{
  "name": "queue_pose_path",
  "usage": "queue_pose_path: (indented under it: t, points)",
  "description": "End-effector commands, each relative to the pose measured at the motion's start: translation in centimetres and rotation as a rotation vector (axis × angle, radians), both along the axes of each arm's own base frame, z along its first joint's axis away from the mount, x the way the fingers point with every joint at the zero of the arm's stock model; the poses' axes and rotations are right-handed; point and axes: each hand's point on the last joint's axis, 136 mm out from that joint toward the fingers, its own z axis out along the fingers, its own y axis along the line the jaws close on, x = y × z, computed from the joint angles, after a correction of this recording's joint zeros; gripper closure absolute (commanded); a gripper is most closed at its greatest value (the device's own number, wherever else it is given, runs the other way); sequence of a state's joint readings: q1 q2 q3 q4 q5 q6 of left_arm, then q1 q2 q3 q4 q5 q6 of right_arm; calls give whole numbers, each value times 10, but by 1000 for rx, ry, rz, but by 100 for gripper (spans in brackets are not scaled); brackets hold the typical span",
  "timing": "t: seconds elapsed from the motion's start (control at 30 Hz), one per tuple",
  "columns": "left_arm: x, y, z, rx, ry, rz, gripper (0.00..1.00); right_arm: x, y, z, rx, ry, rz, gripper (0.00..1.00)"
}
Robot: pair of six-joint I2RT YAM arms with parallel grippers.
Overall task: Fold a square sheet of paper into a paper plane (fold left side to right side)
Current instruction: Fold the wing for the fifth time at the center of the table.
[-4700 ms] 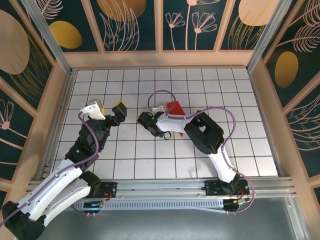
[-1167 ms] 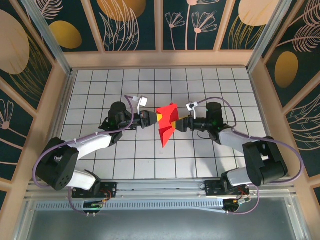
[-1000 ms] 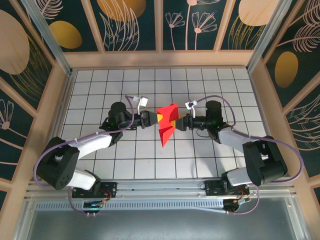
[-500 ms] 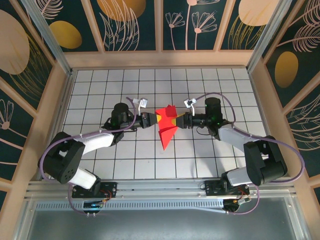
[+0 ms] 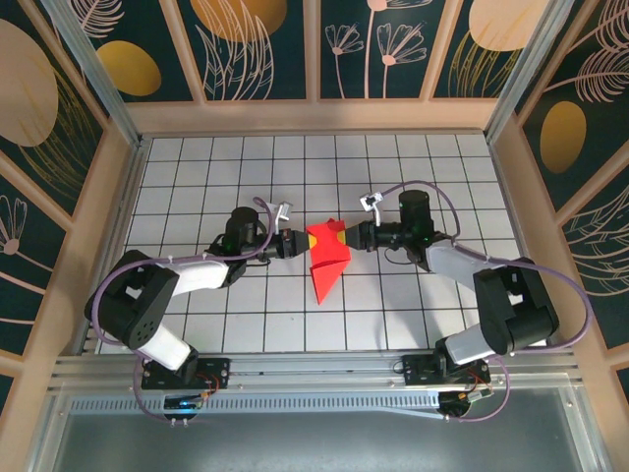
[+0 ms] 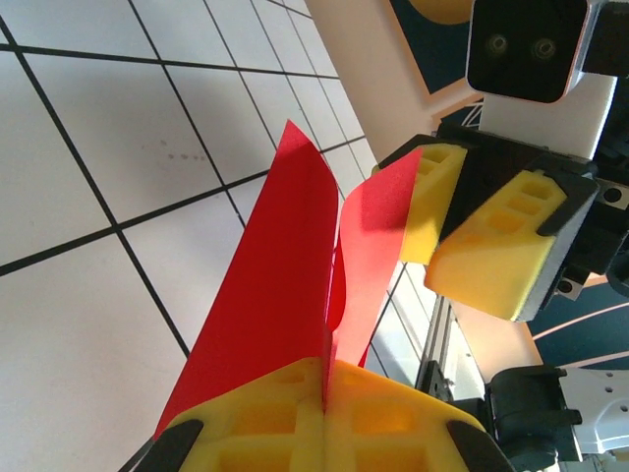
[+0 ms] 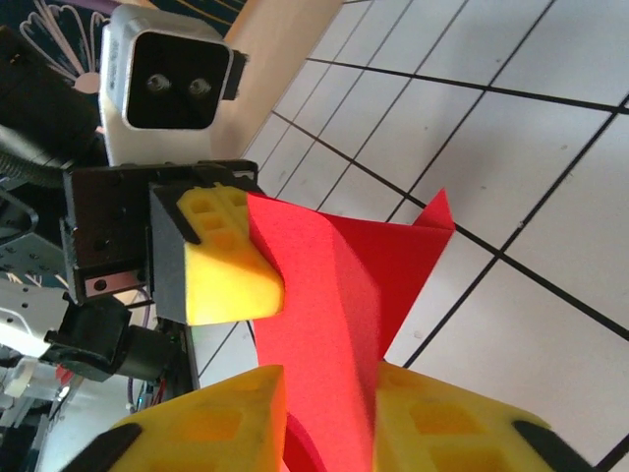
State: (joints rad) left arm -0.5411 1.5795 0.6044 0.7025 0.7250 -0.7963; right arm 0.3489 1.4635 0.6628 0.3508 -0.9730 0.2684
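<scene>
The square sheet of paper (image 5: 329,264) is bright red and folded into a broad upper part and a triangular lower end whose tip points toward the near edge. It is held up off the middle of the grid table between both grippers. My left gripper (image 5: 301,243) is shut on the paper's left edge, its yellow pads pressed together on the red layers (image 6: 324,388). My right gripper (image 5: 346,236) faces it from the right. In the right wrist view its jaws (image 7: 329,413) stand a narrow gap apart, with a bulging fold of the paper (image 7: 334,295) between them. The left gripper's fingers (image 7: 226,275) sit just beyond.
The white grid table (image 5: 393,324) lies under the paper, with wooden walls (image 5: 314,116) at the back and on both sides. A metal rail (image 5: 324,369) runs along the near edge by the arm bases. Both arms stretch low across the table's middle.
The right gripper's jaws are closing around the paper's right side. The left gripper has drawn closer to the right one and the raised red flap has come down into a flatter, narrower shape.
</scene>
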Motion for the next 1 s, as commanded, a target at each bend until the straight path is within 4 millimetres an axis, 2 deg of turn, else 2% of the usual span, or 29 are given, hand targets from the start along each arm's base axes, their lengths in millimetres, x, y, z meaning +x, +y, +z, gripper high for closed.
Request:
queue_pose_path:
  t: [0.0,0.13,0.27,0.4,0.53,0.63,0.73,0.83,0.97]
  points:
    - [-3,1,-10,11,4,-19,100,9,4,3,-6,-6,-16,80]
    - [-3,3,-20,29,21,-12,99,13,5,-11,-29,25,-32,99]
    - [-1,7,-37,69,43,12,88,14,5,-28,-45,70,-51,100]
    - [6,16,-56,130,69,83,68,18,2,-47,-65,132,-93,100]
    - [12,28,-67,203,71,151,55,23,-3,-61,-108,213,-162,100]
    - [16,38,-64,260,41,201,53,26,-9,-68,-154,282,-219,100]
    - [17,44,-52,332,-23,225,53,28,-15,-76,-197,381,-274,100]
    - [8,37,-41,438,-103,193,53,27,-17,-80,-225,450,-303,100]
    - [-7,27,-26,489,-165,169,53,31,-25,-80,-228,507,-359,100]
